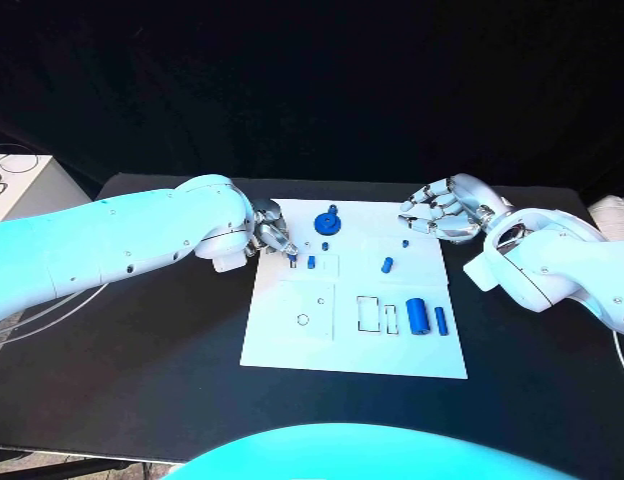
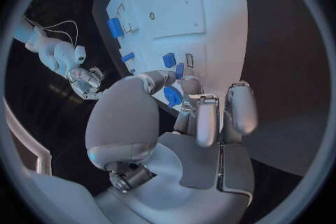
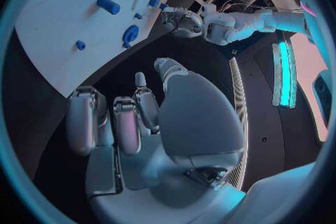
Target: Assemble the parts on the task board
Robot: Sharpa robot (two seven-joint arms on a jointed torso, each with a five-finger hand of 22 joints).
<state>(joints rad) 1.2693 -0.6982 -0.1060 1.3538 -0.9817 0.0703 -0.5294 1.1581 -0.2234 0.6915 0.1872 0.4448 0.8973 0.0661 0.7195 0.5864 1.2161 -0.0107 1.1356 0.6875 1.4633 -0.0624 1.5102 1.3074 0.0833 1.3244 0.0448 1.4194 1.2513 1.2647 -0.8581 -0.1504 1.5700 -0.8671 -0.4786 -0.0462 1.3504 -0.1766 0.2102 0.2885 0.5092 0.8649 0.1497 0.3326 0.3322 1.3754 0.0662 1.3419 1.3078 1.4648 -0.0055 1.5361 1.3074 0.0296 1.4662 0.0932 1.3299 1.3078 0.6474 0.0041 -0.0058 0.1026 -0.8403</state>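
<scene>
Nearest on the black worktop (image 1: 139, 360) lies the front edge of the white task board (image 1: 353, 350), set square before the robot in the middle of the surface. On its near half a thick blue cylinder (image 1: 417, 315) and a slimmer blue bar (image 1: 441, 320) lie side by side, just beside two empty rectangular slots (image 1: 368, 313); a small round hole (image 1: 302, 320) sits apart from them toward the left arm's side. They look laid out as stock beside the recesses meant for them, so most of the assembly seems not yet done.

Further up, a short blue peg (image 1: 387, 265) rests mid-board, and small blue pieces (image 1: 311, 261) stand near the left edge. Right there the left hand (image 1: 266, 232) hangs over the board's far left corner, its fingers curled down toward those pieces; from the left wrist view the fingertips (image 2: 183, 85) are close around a blue part (image 2: 172, 95), but whether they actually pinch it I cannot tell. Beyond, a blue knob-shaped part (image 1: 328, 219) stands near the far edge.

At the far right corner the right hand (image 1: 442, 212) hovers off the board with fingers curled inward and nothing in them, seemingly parked out of the way.

Behind the worktop is black drapery; a white cabinet with cables (image 1: 2, 190) stands at the far left.
</scene>
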